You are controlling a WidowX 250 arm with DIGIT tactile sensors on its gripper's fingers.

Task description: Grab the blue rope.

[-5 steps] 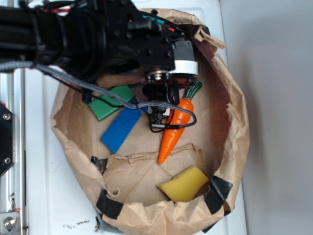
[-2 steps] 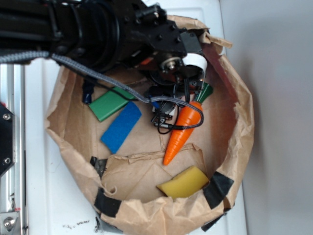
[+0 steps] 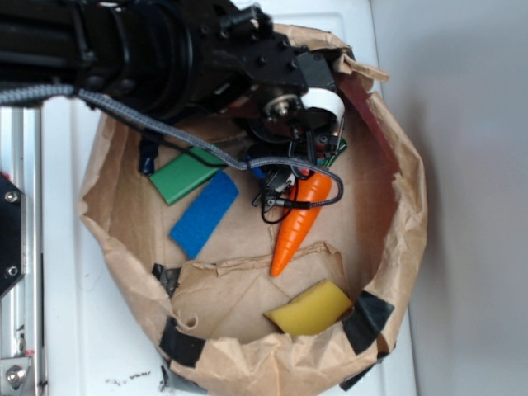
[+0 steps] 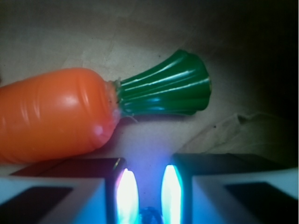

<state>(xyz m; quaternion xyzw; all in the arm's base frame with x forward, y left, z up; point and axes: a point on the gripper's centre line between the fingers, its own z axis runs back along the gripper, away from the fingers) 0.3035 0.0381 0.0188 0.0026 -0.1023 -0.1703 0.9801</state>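
The blue rope is almost wholly hidden. Only a short dark blue bit (image 3: 258,172) shows under the wrist, and in the wrist view a dark blue strand (image 4: 145,216) sits low between the two fingers. My gripper (image 3: 279,177) (image 4: 145,173) is down inside the brown paper bag, beside the leafy end of the orange carrot (image 3: 297,224). Its jaws stand close together with a narrow gap, pinched on that strand. The carrot (image 4: 51,116) lies just ahead of the fingertips with its green top (image 4: 163,88) pointing right.
The paper bag's wall (image 3: 400,173) rings everything and stands close to the wrist on the right. Inside lie a green block (image 3: 186,173), a bright blue flat block (image 3: 205,213) and a yellow block (image 3: 309,309). The grey braided cable (image 3: 157,128) loops over the carrot.
The wrist has swung right and up over the carrot's green top. The carrot and the bag's right wall have shifted a little. The cable loop has moved with the wrist.
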